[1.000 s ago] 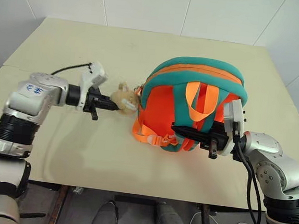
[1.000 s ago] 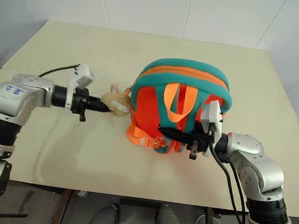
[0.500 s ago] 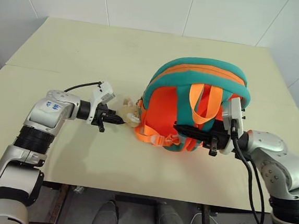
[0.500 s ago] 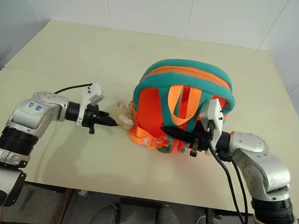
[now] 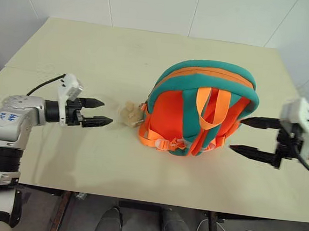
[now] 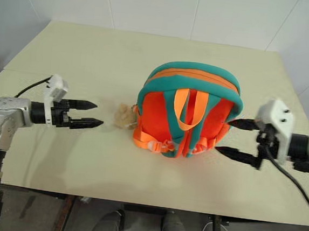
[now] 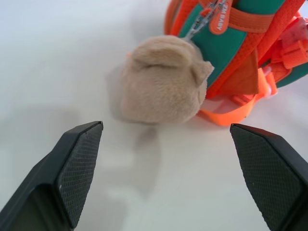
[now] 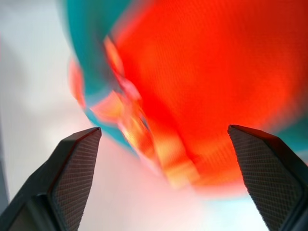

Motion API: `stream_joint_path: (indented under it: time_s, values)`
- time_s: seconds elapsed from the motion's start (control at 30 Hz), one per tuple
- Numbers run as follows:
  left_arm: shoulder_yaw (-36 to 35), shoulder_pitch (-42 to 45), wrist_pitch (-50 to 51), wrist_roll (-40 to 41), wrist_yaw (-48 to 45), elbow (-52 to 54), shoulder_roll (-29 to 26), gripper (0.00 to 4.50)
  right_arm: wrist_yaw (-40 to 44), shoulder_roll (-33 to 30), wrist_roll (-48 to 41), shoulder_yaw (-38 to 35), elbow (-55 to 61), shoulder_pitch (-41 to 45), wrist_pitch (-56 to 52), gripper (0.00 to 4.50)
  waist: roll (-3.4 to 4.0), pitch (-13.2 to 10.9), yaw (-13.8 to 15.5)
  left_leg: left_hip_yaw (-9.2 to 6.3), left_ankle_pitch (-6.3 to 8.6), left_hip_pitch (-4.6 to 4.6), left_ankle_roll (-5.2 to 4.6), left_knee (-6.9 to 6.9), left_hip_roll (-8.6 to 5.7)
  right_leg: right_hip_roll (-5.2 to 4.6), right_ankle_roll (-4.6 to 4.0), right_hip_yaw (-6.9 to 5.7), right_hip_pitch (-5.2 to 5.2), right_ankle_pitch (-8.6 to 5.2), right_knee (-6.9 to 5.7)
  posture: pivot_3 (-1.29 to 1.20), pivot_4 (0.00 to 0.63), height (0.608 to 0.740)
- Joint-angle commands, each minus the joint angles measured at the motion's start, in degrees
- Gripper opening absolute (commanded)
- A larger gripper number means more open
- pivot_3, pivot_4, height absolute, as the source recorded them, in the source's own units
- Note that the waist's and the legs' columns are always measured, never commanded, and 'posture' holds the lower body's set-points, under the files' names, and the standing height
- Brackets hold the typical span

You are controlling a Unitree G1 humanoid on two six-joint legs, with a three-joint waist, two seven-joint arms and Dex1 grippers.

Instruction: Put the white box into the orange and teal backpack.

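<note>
Left gripper: spread wide, nothing between the black fingers, hanging just above the cream table. Aimed at the tan plush toy, near it but clearly apart, a strip of bare tabletop between fingertips and fur. Seen from the left wrist: the plush lying on the table, clipped by a small chain to the bag's teal side.

Right gripper: likewise spread wide and empty, pointing in at the other flank of the orange and teal backpack. Upper fingertip close beside the bag's teal edge; contact impossible to judge. Lower finger off the fabric, over the table.

Backpack: standing on the table between the two grippers, strap side toward the camera, orange webbing loops trailing at its base.

White box: nowhere visible on the table; whether inside the bag, impossible to tell.
</note>
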State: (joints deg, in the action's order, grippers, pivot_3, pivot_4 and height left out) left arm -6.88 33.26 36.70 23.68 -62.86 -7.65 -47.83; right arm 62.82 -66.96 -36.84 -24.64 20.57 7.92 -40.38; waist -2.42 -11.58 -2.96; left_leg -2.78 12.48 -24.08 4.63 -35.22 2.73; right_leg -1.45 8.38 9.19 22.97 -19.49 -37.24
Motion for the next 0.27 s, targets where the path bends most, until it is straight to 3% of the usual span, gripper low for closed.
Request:
stream_joint_path:
  time_s: [0.03, 0.27]
  values:
    - [-2.11, 0.32, -4.3, 0.28, -1.34, -2.25, -0.91, 4.5, 1.65, -1.51, 3.2, -6.24, -2.93, -2.04, 3.04, 4.44, 0.0, 0.0, -0.06, 0.0, 0.0, 0.01, 0.0, -0.01, 0.0, 0.0, 0.01, 0.0, -0.02, 0.01, 0.02, 0.0, 0.15, 0.74]
    - [-3.2, 1.63, -13.34, 0.12, -2.83, -8.53, 0.44, 4.5, -0.46, 2.26, 5.02, -10.86, -6.53, -3.59, 6.61, 4.44, 0.0, 0.0, -0.27, 0.02, -0.01, 0.05, -0.02, 0.0, 0.0, 0.0, 0.03, 0.01, -0.06, 0.02, 0.03, 0.0, 0.15, 0.74]
